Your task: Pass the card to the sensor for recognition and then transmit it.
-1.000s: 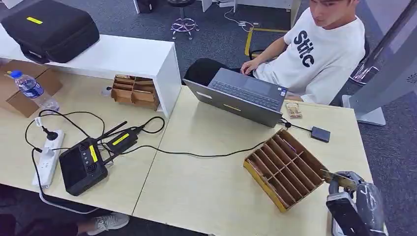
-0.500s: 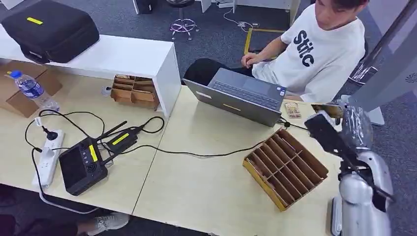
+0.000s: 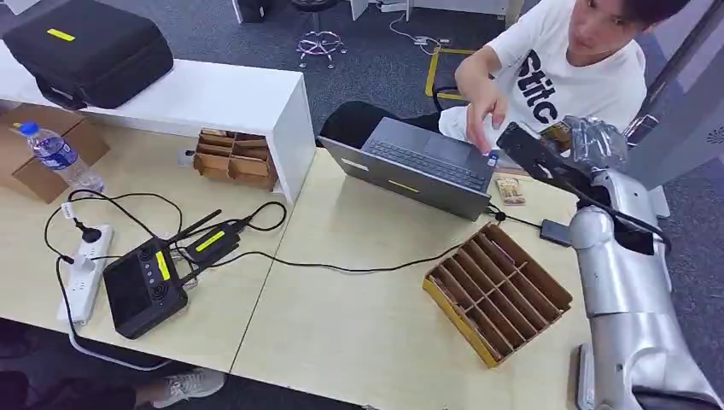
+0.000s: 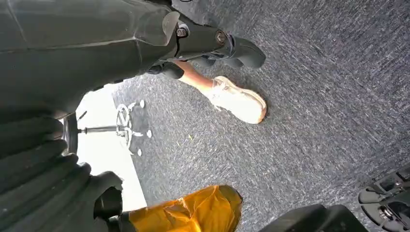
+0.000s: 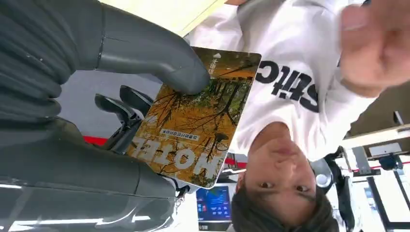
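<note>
Since a second ago the right hand [image 3: 589, 141] has been raised from beside the wooden slotted tray [image 3: 496, 290] and carried across the table to the far edge, in front of the seated person [image 3: 568, 77], whose hand [image 3: 485, 107] has been lifted from the lap and is now reached out over the laptop [image 3: 418, 166]. A hotel key card [image 5: 196, 116], printed with orange autumn trees, is pinched between the thick thumb and the darker fingers [image 5: 121, 108] of the right hand and is held up toward the person's white shirt. A small black sensor box [image 3: 555, 232] lies on the table beside the silver forearm. The left hand [image 4: 43, 188] hangs over grey carpet; whether it is open cannot be told. A white shoe [image 4: 239, 101] is seen nearby.
</note>
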Robot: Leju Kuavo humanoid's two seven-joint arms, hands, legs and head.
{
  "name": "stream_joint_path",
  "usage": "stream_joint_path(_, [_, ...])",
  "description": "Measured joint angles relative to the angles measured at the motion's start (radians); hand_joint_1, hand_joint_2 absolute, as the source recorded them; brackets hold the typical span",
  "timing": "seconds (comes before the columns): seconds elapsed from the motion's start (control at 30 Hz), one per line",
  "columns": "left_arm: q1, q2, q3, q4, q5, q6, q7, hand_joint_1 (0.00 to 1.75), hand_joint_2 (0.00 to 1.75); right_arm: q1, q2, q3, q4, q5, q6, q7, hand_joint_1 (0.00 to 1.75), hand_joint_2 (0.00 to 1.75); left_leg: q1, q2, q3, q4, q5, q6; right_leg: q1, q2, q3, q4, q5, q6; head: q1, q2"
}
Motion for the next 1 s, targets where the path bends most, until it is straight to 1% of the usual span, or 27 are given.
stream_joint_path(0.4, [0.001,0.003,-0.007,0.000,0.000,0.000,0.000,0.00,1.75,-0.017,0.005,0.004,0.053,0.003,-0.007,-0.002,1.75,1.75,0.000,0.000,0.000,0.000,0.000,0.000,0.000,0.000,-0.001,0.000,0.000,0.000,0.000,0.000])
stream_joint_path(0.7, [0.001,0.003,-0.007,0.000,0.000,0.000,0.000,0.00,1.75,-0.017,0.011,0.003,0.056,0.019,-0.009,-0.042,1.75,1.75,0.000,-0.001,-0.003,0.000,0.000,0.000,0.000,-0.001,-0.004,0.000,0.000,0.000,0.000,0.000])
stream_joint_path(0.73, [0.001,0.003,-0.007,0.000,0.000,0.000,0.000,0.00,1.75,-0.017,0.013,0.003,0.056,0.024,-0.007,-0.046,0.45,1.75,0.000,-0.001,-0.004,0.000,0.000,0.000,0.000,-0.001,-0.004,0.000,0.000,0.000,0.000,0.000])
stream_joint_path(0.77, [0.001,0.003,-0.007,0.000,0.000,0.000,0.000,0.00,1.75,-0.015,0.014,0.003,0.055,0.026,-0.007,-0.051,0.00,1.75,0.000,-0.001,-0.004,0.000,0.000,0.000,0.000,-0.001,-0.004,0.000,0.000,0.000,0.000,0.000])
stream_joint_path(0.9, [0.001,0.003,-0.007,0.000,0.000,0.000,0.000,0.00,1.75,0.009,0.024,0.003,0.035,0.034,-0.009,-0.090,0.00,1.75,0.000,0.000,-0.004,0.000,0.000,0.000,0.000,0.000,-0.005,0.000,0.000,0.000,0.000,0.000])
stream_joint_path(1.0, [0.001,0.002,-0.007,0.000,0.002,0.002,0.000,0.00,1.75,0.079,0.031,0.002,-0.052,-0.019,-0.035,-0.146,0.00,1.75,0.000,-0.001,-0.004,0.000,0.000,0.000,0.000,-0.001,-0.005,0.000,0.000,0.000,0.000,0.000])
